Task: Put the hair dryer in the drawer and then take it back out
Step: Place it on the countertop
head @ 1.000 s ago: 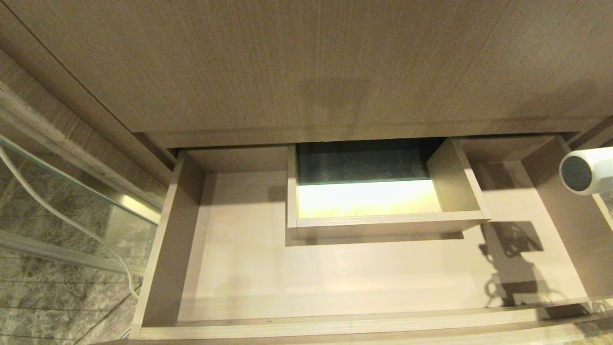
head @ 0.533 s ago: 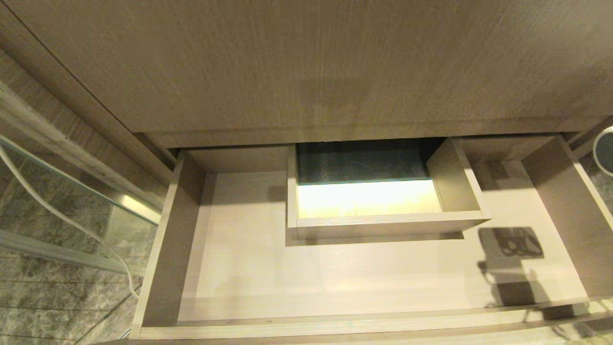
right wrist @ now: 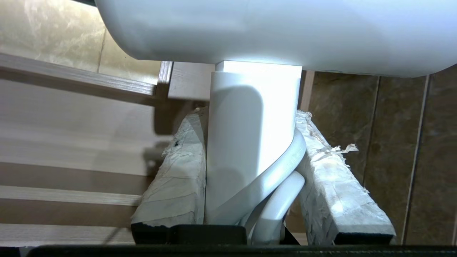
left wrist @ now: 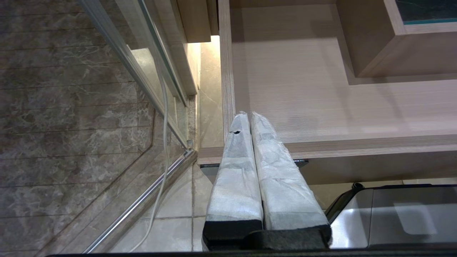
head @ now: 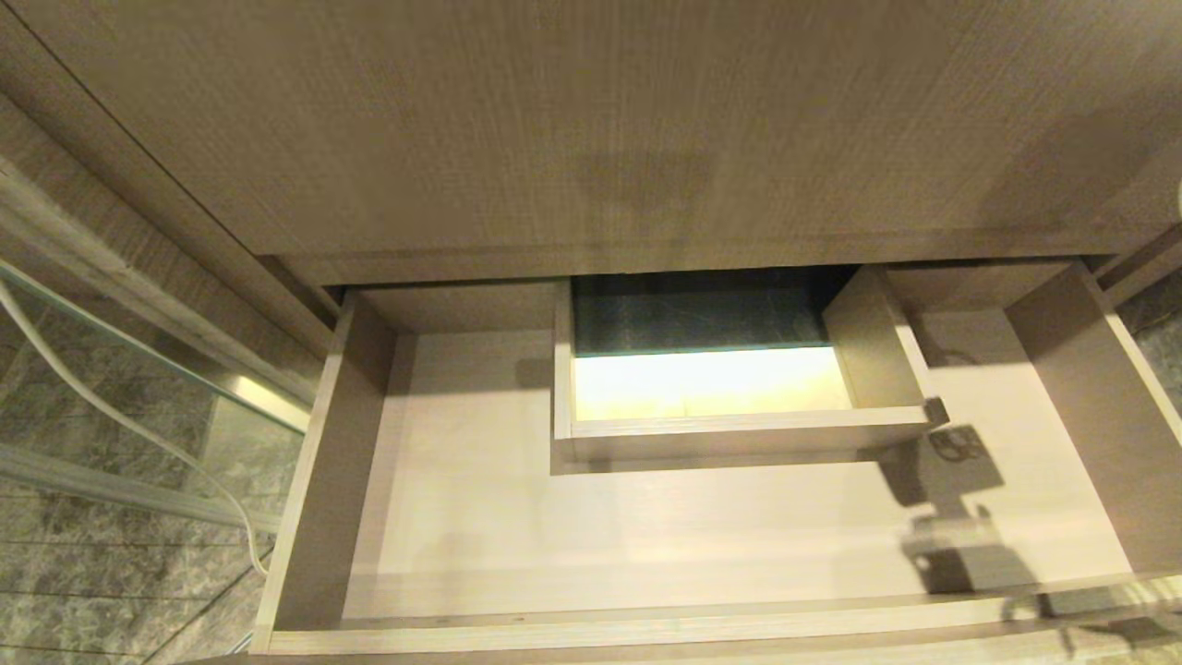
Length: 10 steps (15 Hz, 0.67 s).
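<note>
The drawer (head: 646,536) stands pulled open below the wood panel, its pale floor bare around the boxed cut-out (head: 739,429). The hair dryer (right wrist: 250,135) shows only in the right wrist view. My right gripper (right wrist: 246,116) is shut on its white handle, with a loop of white cord (right wrist: 285,167) pinched against one finger. The barrel spans the view beyond the fingers. Dryer and gripper hang by the drawer's right side (right wrist: 71,135), outside the head view; only their shadow (head: 951,517) falls on the drawer floor. My left gripper (left wrist: 249,116) is shut and empty, parked by the drawer's front left corner (left wrist: 228,107).
A tall wood panel (head: 591,120) rises above the drawer. A glass panel with a metal rail (head: 138,360) and a loose white cable (head: 111,406) stand to the left over marble tiles. A shiny metal bin (left wrist: 392,214) sits under the drawer front.
The hair dryer's grey-ended barrel, seen at the head view's right edge, has slid up and out of that view. Its shadow on the drawer floor has shifted left.
</note>
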Available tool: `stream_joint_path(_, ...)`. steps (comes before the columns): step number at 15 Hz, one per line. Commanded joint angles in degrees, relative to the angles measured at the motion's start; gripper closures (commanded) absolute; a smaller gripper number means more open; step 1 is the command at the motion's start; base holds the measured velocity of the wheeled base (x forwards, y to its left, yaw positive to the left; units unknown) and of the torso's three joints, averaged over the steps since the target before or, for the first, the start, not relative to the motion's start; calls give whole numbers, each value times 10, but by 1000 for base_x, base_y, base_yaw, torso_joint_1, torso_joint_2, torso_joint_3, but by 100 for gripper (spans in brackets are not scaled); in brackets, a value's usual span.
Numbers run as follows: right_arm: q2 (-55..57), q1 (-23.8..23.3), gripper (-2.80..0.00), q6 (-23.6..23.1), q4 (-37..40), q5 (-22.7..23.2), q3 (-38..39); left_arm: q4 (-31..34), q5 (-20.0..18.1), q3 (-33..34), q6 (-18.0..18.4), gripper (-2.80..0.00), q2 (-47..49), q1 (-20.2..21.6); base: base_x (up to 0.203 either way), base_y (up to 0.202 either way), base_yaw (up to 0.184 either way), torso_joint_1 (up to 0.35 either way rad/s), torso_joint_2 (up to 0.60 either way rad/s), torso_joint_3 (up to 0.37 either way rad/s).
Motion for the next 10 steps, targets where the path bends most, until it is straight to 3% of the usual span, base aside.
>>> stream_joint_path(1,-27,0,0,-1,2,2,-6,0,0,0,0,0,1,0,0,0,0,0,0,0)
stream_joint_path(10,-53,0,0,16,3,0,6,0,0,0,0,0,0,0,0,0,0,0,0,0)
